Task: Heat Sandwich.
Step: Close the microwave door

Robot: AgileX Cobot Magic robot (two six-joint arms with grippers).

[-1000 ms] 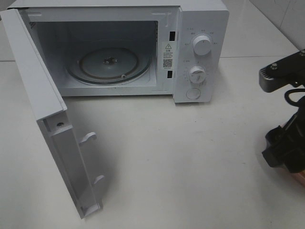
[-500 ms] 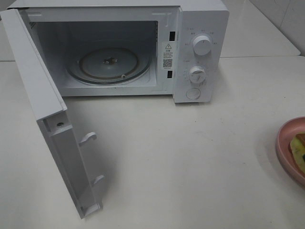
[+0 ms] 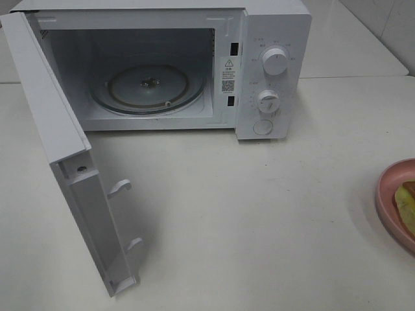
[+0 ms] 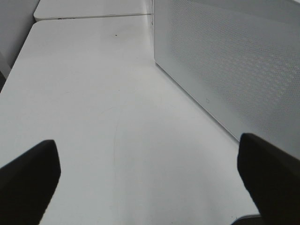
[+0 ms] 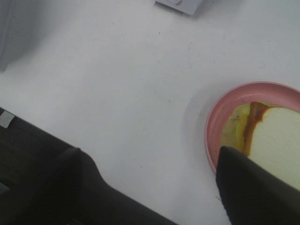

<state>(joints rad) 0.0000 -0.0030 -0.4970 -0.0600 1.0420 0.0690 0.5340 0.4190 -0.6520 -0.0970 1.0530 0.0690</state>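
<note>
- Pink plate (image 3: 389, 194) sits at the far right edge of the white table (image 3: 259, 227), and the sandwich (image 5: 274, 136) lies on it, white bread up, a yellow-green leaf and a reddish-brown layer peeking out at one side.
- Right tool (image 5: 150, 187) hangs above the table with its two dark fingers spread wide and nothing between them; the sandwich sits just past one finger (image 5: 253, 187), so this arm is plainly the nearer one.
- Left tool (image 4: 150, 173) is over on the other side, just outside the open microwave door (image 4: 225, 61), fingers spread as far as they go, holding nothing.
- The relation that counts: the microwave (image 3: 272, 65) is well apart from the plate, across the table toward the left, door (image 3: 71, 168) swung wide, glass turntable (image 3: 148, 89) bare.
- Sandwich is square, so I can't call a long axis.
- Writing: a warning sticker (image 3: 228, 72) with a triangle and a square code sits on the door frame; its text and the marks round the two knobs are too small to read. No brand visible.
</note>
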